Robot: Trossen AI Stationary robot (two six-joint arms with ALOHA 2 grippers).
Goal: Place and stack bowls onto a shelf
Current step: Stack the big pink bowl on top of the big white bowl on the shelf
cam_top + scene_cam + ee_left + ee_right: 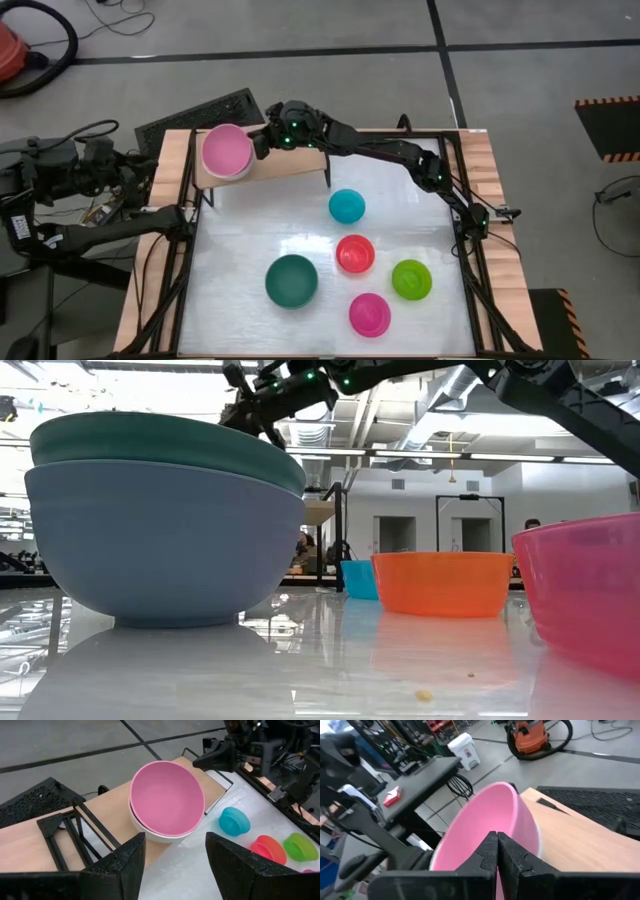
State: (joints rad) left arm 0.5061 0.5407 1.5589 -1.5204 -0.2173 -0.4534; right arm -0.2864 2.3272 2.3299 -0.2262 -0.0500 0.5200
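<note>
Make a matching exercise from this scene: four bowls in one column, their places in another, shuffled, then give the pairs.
Things:
1. pale pink bowl
2. dark green bowl
3. cyan bowl
4. white bowl

Places:
A. on the tabletop, nested in a blue bowl
B. on the shelf, under the pink one
C. alone on the tabletop, nearest the shelf
D. rim pinched by the right gripper

Pairs: 1-D, 2-A, 3-C, 4-B

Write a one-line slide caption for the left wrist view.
Pale pink bowl nested in the white bowl on the shelf, right gripper at its rim.
</note>
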